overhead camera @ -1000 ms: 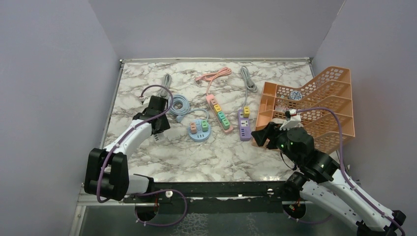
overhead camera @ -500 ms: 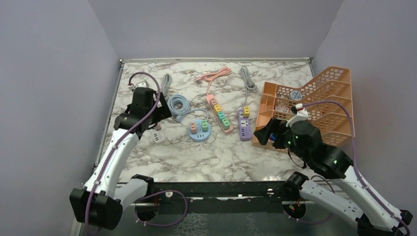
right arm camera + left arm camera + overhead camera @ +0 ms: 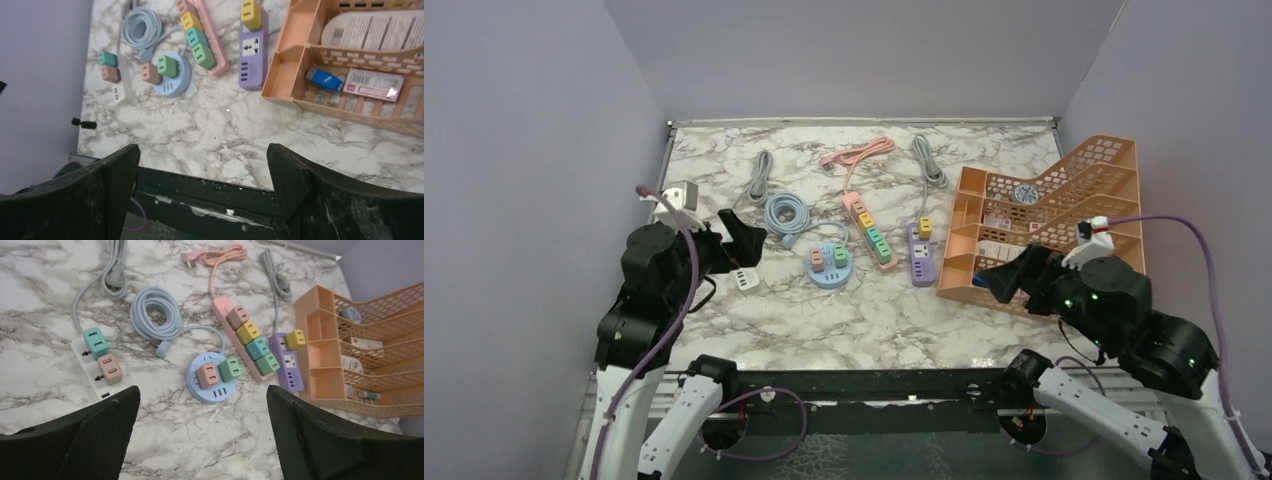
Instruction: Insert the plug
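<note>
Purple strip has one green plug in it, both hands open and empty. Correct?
Not quite: the plug in the purple strip is yellow, not green, as the left wrist view shows. The rest holds: one plug there, left hand and right hand open and empty.

right gripper: fingers spread wide above table edge | purple power strip: yellow plug seated at far end | orange rack: just beside strip
</note>
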